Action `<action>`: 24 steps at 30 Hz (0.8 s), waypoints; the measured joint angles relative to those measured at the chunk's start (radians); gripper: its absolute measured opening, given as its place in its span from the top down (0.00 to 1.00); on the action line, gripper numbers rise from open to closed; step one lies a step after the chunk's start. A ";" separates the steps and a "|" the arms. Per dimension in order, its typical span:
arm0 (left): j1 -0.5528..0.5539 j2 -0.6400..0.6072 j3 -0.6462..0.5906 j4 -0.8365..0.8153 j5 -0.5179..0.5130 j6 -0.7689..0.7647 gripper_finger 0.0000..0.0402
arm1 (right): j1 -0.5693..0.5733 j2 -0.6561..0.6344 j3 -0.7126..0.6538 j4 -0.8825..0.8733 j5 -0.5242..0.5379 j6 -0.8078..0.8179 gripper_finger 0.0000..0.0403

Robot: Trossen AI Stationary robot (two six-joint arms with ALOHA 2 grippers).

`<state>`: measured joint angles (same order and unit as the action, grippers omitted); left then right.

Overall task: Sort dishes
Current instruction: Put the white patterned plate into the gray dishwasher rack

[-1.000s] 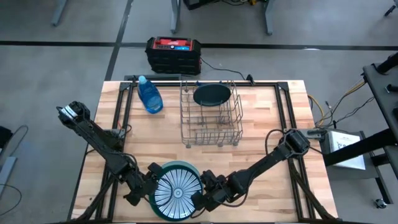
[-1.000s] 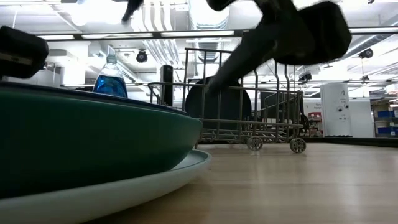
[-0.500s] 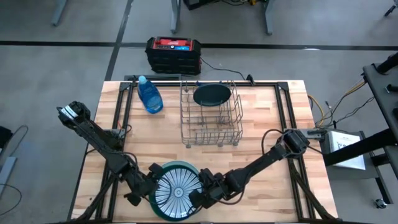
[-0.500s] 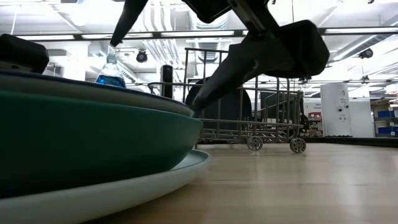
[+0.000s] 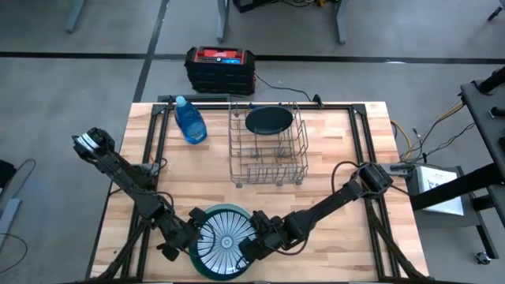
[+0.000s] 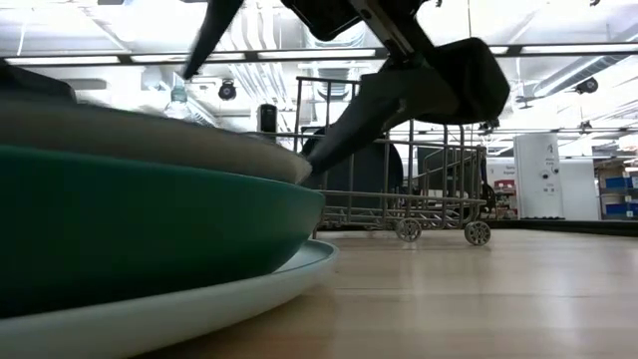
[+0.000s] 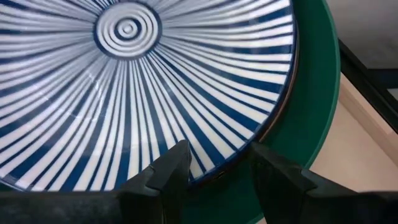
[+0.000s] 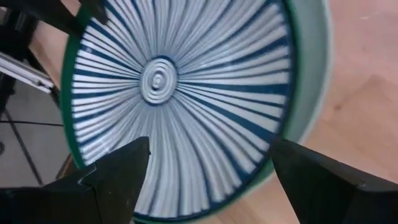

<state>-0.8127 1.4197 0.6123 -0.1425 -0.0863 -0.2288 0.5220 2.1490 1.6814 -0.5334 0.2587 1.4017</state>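
A white plate with dark radial stripes [image 5: 225, 241] lies on top of a dark teal plate [image 5: 226, 208], which rests on a pale plate [image 6: 249, 289] at the table's near edge. The striped plate [image 6: 150, 130] sits tilted, its right side raised. My left gripper [image 5: 188, 237] is at the plate's left rim, open, with one finger over the striped face and one outside the rim [image 7: 219, 149]. My right gripper [image 5: 254, 243] stands wide open at the plate's right rim [image 8: 210, 142]. Another dark teal plate [image 5: 270, 121] stands on edge in the wire rack [image 5: 268, 154]. My left gripper has the striped plate's left rim [image 7: 239, 158] between its two fingers, which slant down from the table's left. Whether either finger touches the rim I cannot tell. My right gripper has the tip of one finger [image 6: 311, 168] against the striped plate's right rim [image 6: 294, 165], slanting down from the table's right. Its other finger stands clear above the plate. That rim is raised off the teal plate.
A blue bottle [image 5: 189, 122] stands at the far left of the table, beside the rack. A black and red box [image 5: 219, 67] sits on the floor beyond the far edge. Bare wood lies to the right of the plates [image 5: 339, 237].
The striped plate has tipped. Its right side has risen off the teal plate and now hides my left gripper in the low view. Its right rim has risen at my right gripper's finger.
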 joint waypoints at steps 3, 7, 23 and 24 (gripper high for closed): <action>0.000 0.001 -0.001 -0.003 0.003 -0.001 0.61 | 0.000 -0.020 -0.001 -0.037 0.001 0.002 0.18; 0.000 0.001 -0.001 -0.002 0.003 -0.007 0.61 | 0.002 -0.029 -0.001 -0.045 0.017 0.002 0.19; 0.000 0.002 -0.007 0.015 -0.004 -0.009 0.61 | -0.021 0.031 -0.001 0.105 0.023 -0.061 0.18; 0.000 0.002 -0.008 0.017 -0.004 -0.009 0.61 | -0.024 0.035 -0.001 0.112 0.023 -0.060 0.18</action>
<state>-0.8127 1.4216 0.6048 -0.1259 -0.0908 -0.2379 0.4981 2.1836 1.6806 -0.4217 0.2821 1.3414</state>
